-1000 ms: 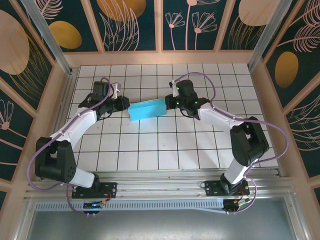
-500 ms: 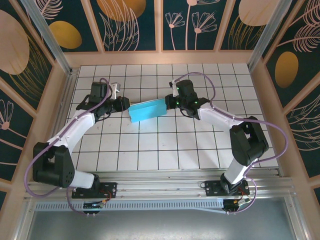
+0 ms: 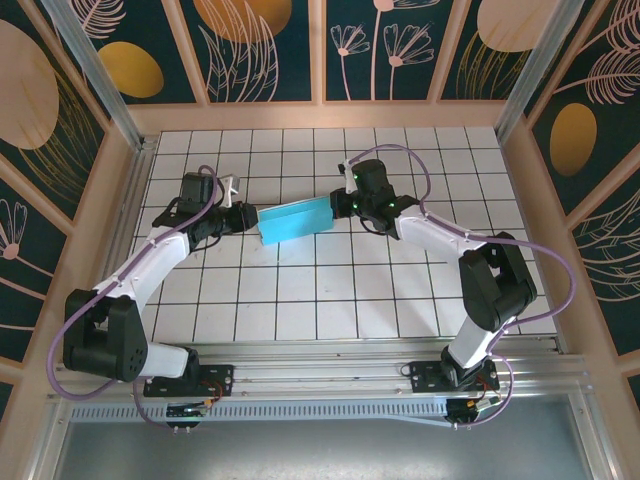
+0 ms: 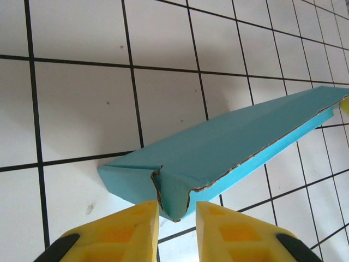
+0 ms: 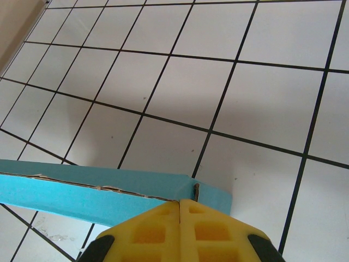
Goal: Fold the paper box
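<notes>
Folding the end flap seems your step: the paper box (image 3: 295,220) sits mid-desk (image 3: 330,300), right jaws pinching its right end, left jaws slightly spread around the corner flap (image 4: 172,196). Next, you close them and tuck carefully.

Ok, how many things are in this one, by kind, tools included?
paper box, light blue: 1
tools with yellow fingers: 2, the left tool and the right tool
total: 3
</notes>
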